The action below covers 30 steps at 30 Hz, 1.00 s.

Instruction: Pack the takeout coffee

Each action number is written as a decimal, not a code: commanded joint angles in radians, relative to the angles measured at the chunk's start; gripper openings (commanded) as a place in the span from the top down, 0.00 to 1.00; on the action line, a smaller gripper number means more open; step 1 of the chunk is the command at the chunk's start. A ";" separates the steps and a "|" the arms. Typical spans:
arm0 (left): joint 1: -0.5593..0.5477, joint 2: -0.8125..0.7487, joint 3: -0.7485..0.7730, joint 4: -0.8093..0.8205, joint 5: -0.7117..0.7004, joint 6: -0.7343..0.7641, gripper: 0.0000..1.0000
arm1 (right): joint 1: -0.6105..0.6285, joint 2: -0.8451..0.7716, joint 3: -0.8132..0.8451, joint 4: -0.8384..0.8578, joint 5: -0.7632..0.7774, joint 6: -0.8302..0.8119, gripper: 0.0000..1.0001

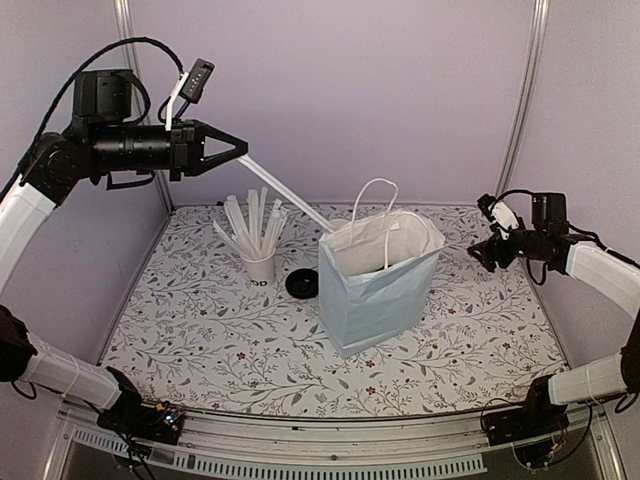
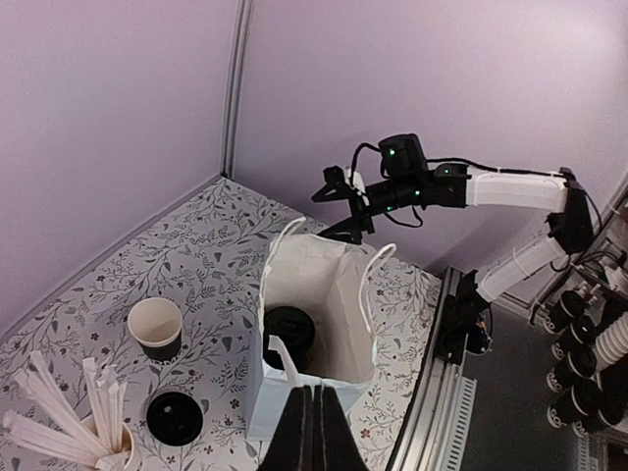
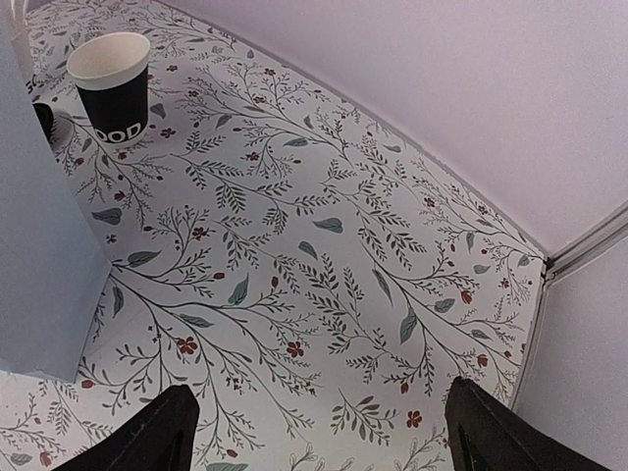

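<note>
One takeout coffee cup [image 2: 155, 327], black with a cream inside, stands open on the table behind the pale blue bag [image 2: 314, 294]; the right wrist view shows this cup [image 3: 115, 83] too. A second black cup [image 2: 289, 334] with a dark top sits inside the bag. My left gripper [image 1: 235, 150] is raised high at the back left, above the bag, and is shut on a white straw [image 1: 290, 195] that slants down toward the bag's mouth. My right gripper [image 1: 478, 252] hovers open and empty to the right of the bag [image 1: 380, 280].
A white cup of straws [image 1: 258, 262] stands left of the bag, with a flat black lid [image 1: 301, 284] between them. The bag's white handles [image 1: 375, 195] stick up. Purple walls close the back and sides.
</note>
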 commanded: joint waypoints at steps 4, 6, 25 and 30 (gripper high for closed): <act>-0.074 0.062 0.016 -0.010 0.025 0.029 1.00 | 0.006 0.014 -0.006 -0.014 -0.015 -0.015 0.09; -0.099 0.099 0.048 -0.053 -0.032 0.046 1.00 | 0.006 0.020 -0.003 -0.018 -0.013 -0.018 0.09; -0.227 0.498 0.179 -0.047 -0.076 0.046 0.89 | 0.007 0.009 -0.005 -0.032 -0.020 -0.030 0.09; -0.247 0.567 0.210 -0.019 -0.094 0.042 0.55 | 0.008 0.013 -0.004 -0.034 -0.018 -0.032 0.09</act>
